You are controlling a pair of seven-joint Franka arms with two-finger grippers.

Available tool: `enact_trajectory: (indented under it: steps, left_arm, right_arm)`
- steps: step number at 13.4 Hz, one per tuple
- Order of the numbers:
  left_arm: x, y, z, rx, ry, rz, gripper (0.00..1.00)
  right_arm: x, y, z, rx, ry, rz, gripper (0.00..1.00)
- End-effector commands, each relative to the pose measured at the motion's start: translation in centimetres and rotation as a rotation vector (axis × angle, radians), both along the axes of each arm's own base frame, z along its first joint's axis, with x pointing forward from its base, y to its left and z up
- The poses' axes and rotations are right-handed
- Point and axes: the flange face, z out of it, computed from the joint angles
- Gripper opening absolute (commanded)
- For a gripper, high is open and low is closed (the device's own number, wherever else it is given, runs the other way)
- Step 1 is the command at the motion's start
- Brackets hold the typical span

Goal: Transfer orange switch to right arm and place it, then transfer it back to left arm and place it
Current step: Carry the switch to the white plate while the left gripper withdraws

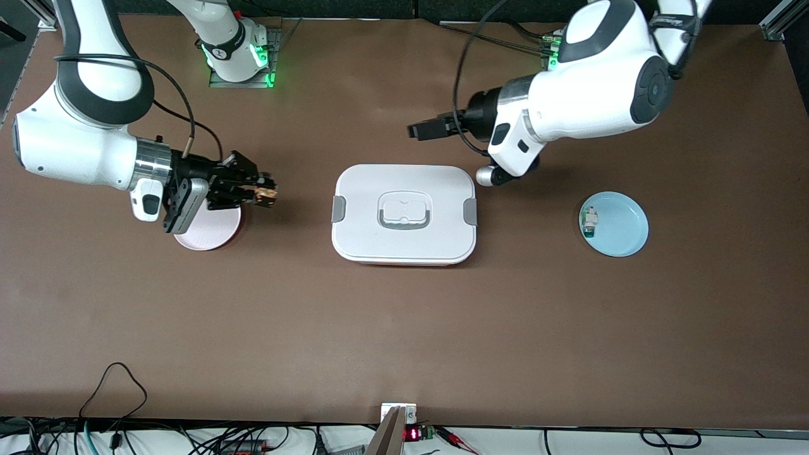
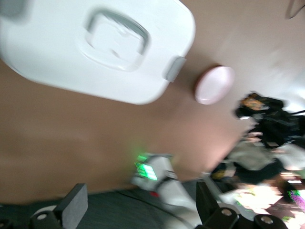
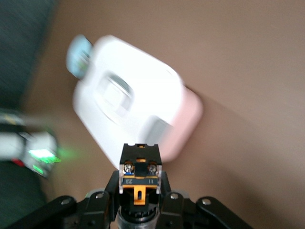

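Observation:
The orange switch, a small black block with orange and white marks, sits between the fingers of my right gripper, which is shut on it. The gripper hangs over the table between the pink plate and the box. The right wrist view shows the switch upright in the right gripper, with the white box ahead of it. My left gripper is open and holds nothing, over bare table beside the box's edge toward the robots' bases. In the left wrist view, its fingers stand wide apart.
A light blue plate lies toward the left arm's end of the table, with a small white-and-green component on it. The pink plate lies partly under the right wrist. The arm bases glow green along the table's edge.

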Motion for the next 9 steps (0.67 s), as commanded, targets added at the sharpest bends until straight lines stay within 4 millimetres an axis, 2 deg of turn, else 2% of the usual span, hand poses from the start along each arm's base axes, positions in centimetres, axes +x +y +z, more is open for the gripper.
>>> enact_trajectory:
  steps: [1,5,8,9]
  left_arm:
    - [-0.5,3.2,3.0,0.186,-0.136,-0.175,1.00]
    - [-1.3,6.5,4.0,0.439,-0.195,-0.338,1.00]
    - [0.1,11.1,5.0,0.466,-0.195,-0.277,1.00]
    - [0.4,11.9,5.0,0.469,-0.193,-0.270,1.00]
  right_arm:
    - [0.1,-2.0,-0.9,-0.187,-0.064,0.193,0.20]
    - [-0.1,-4.0,-2.6,-0.429,-0.133,0.502,0.20]
    - [0.2,-5.6,-4.8,-0.491,-0.148,0.677,0.20]
    - [0.2,-6.3,-5.3,-0.512,-0.164,0.731,0.20]
